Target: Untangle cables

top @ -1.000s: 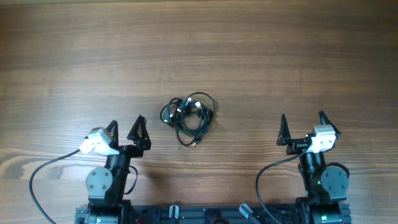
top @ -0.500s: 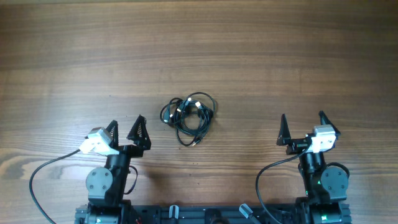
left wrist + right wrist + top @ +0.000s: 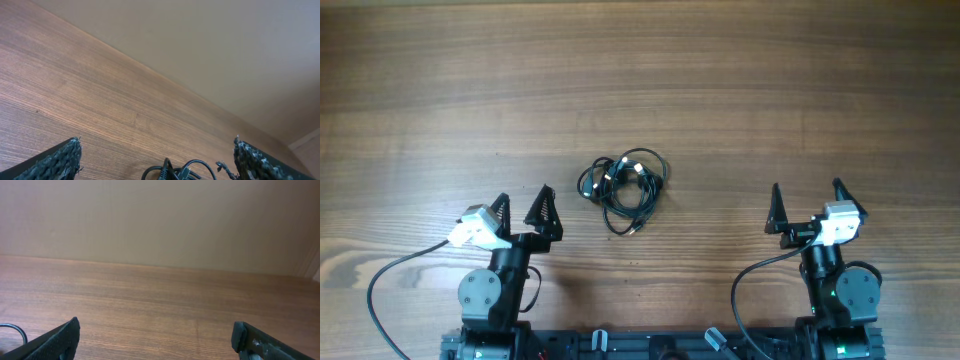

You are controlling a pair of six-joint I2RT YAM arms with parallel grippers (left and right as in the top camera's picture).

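Black cables (image 3: 623, 190) are lying in one tight knot on the wooden worktop (image 3: 770, 100), between the two arms, nearer the left one, and a little farther out. The left fingers (image 3: 542, 210) and the right fingers (image 3: 778, 210) are both standing spread wide, holding nothing, well apart from the knot at the near edge. To my eye the risk is in grabbing the whole clump. Pulling the wrong loop would be cinching the knot tighter or dragging the bundle along unloosened, and a plug could be snagging inside a loop. I'm seeing no brand, label or readable writing anywhere.
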